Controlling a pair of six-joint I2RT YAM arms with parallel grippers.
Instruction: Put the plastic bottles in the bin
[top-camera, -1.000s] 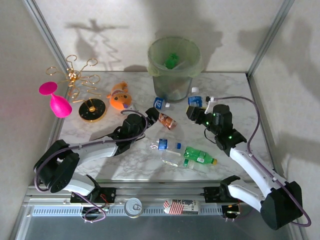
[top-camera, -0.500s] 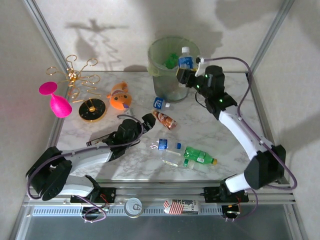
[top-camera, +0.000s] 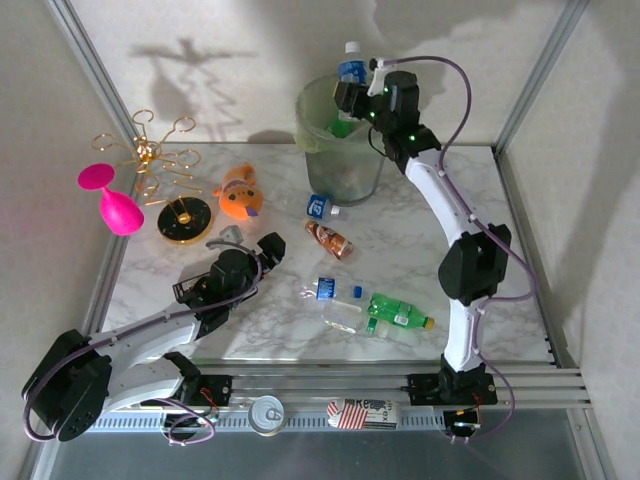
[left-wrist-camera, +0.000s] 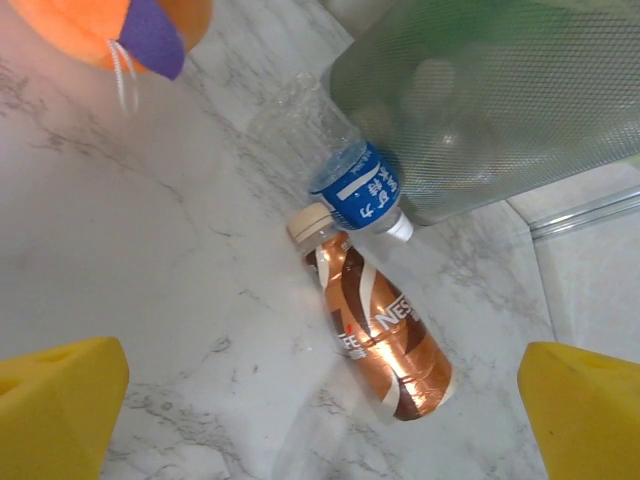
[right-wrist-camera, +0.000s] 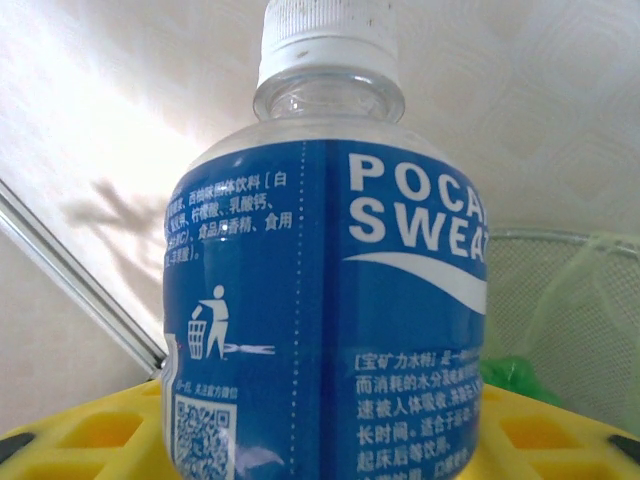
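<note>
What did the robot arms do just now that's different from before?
The right gripper, shut on the blue-labelled bottle, carried it up to above the bin. The left gripper, open, pulled back from the brown bottle toward its base. The brown bottle, green bottle and plush toy stayed put.

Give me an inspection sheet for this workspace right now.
Surface: marble tabletop, no spills seen.
Job's things: Pocari Sweat bottle held above the bin; blue-labelled bottle beside it, brown bottle, clear bottle and green bottle lie on the tabletop.
Clutter: orange plush toy, pink wine glass, gold rack.
Grippers: left gripper open, facing the brown bottle; right gripper shut on the Pocari Sweat bottle.
Cables: purple cable arcs off the right arm.
Surroundings: white walls, metal frame post.
</note>
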